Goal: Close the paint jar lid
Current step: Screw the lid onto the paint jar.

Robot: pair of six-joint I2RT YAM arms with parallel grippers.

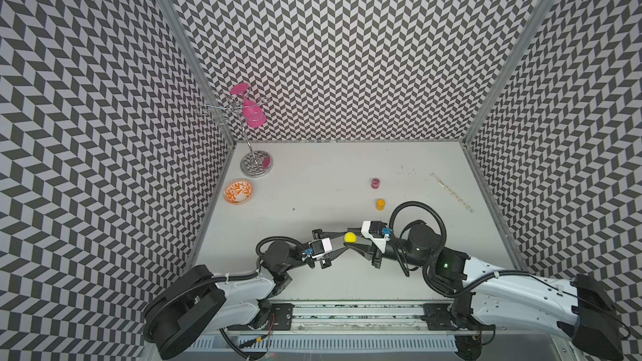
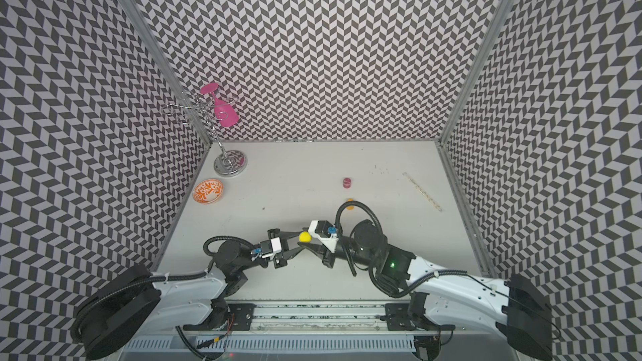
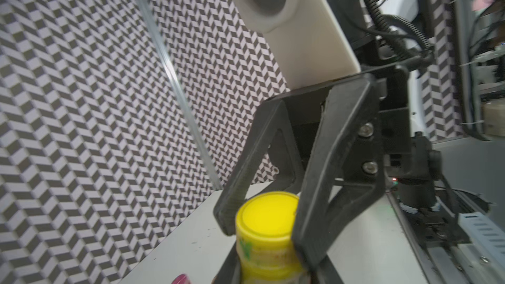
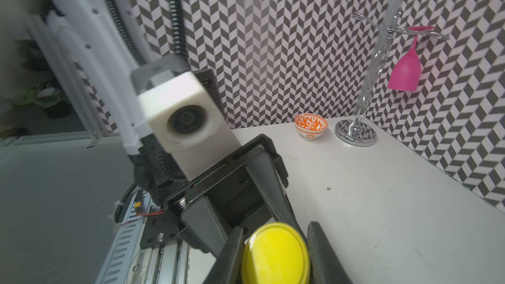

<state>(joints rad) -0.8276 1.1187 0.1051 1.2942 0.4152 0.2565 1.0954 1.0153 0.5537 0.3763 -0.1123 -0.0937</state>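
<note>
Gripping the yellow paint jar (image 3: 262,259) low on its body, left gripper (image 1: 342,242) is clamped tight; right gripper (image 4: 276,255) pinches the yellow lid (image 3: 266,214) on top (fingers (image 3: 322,187) touching both sides). Jar is front-centre over the white table (image 1: 312,185), between both arms.

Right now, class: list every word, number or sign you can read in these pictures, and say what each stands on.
No text can be read anywhere.
The paper label on the yellow plastic paint jar: green and reddish marks, too blurred to read.
Its round yellow lid: plain, no text.
The long clear strip on the white table: any markings are too small to read.
</note>
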